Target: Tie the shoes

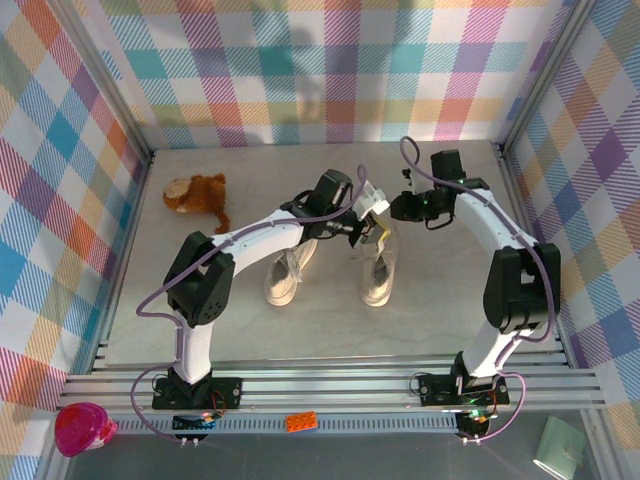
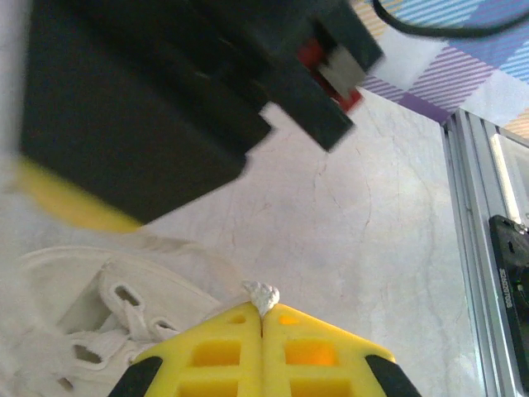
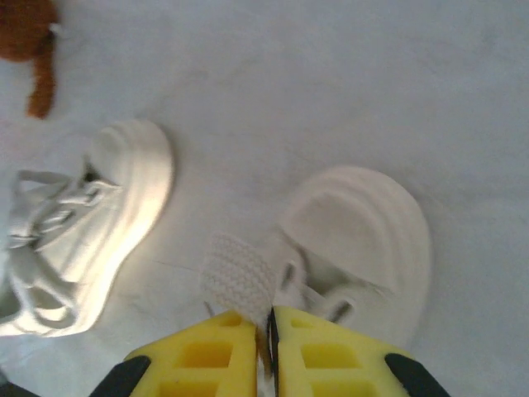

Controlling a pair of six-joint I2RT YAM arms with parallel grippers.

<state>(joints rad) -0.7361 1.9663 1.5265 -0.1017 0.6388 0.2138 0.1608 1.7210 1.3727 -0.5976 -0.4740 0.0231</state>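
Shoes (image 1: 284,278) are sitting side by side around the middle of the table (image 1: 450,310), well apart from the plush toy (image 1: 197,195) lying toward the far left corner, and both arms are working over the right shoe (image 1: 378,272). The left gripper (image 2: 263,318) is clenching a frayed lace tip (image 2: 263,295) that is poking out between its pressed fingers. The right gripper (image 3: 270,318) is pinching down on a woven lace strand (image 3: 240,279) just above that shoe's eyelets, its jaws all but touching. Judging by this, the first crossing of the knot is getting under way. The next move is calling for drawing both ends taut and across each other without dragging the shoe. The other shoe's laces are already tied in a bow.
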